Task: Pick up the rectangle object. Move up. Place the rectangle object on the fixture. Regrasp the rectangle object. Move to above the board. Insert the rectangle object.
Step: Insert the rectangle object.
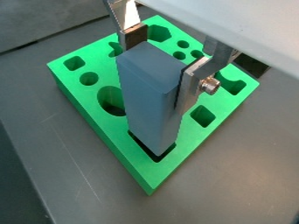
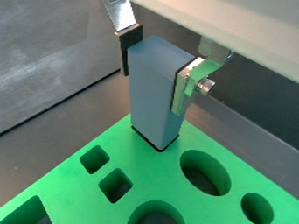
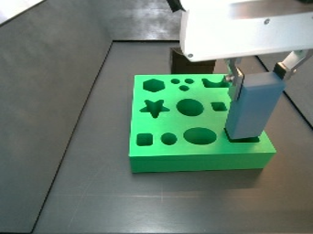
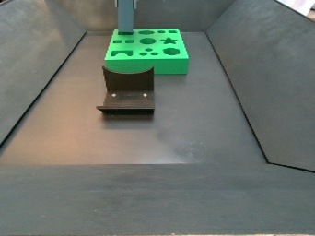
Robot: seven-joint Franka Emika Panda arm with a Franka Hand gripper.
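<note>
The gripper (image 1: 163, 59) is seen right over a corner of the board (image 1: 105, 131), and the block (image 1: 152, 101) is clamped upright between the fingers (image 1: 135, 37), one silver plate pressed to each of two opposite faces near its top. In both wrist views the block's lower end is seen just over a dark rectangular hole close to the board's corner (image 2: 159, 136), with a thin dark gap showing round its foot; all of its length stands above the green top. In a side view the gripper (image 3: 261, 71) and the block (image 3: 251, 108) are found at the board's near right corner, the white wrist housing hanging above, and the board (image 3: 171, 151) shows its star, hexagon, circles and squares open. In a side view from farther off the board (image 4: 179, 63) is seen lying at the far end of the dark surface (image 4: 160, 129), the block (image 4: 124, 14) rising from its far left part, and the fixture (image 4: 127, 89) is seen standing on the surface just in front of the board, apart from it and bare.
</note>
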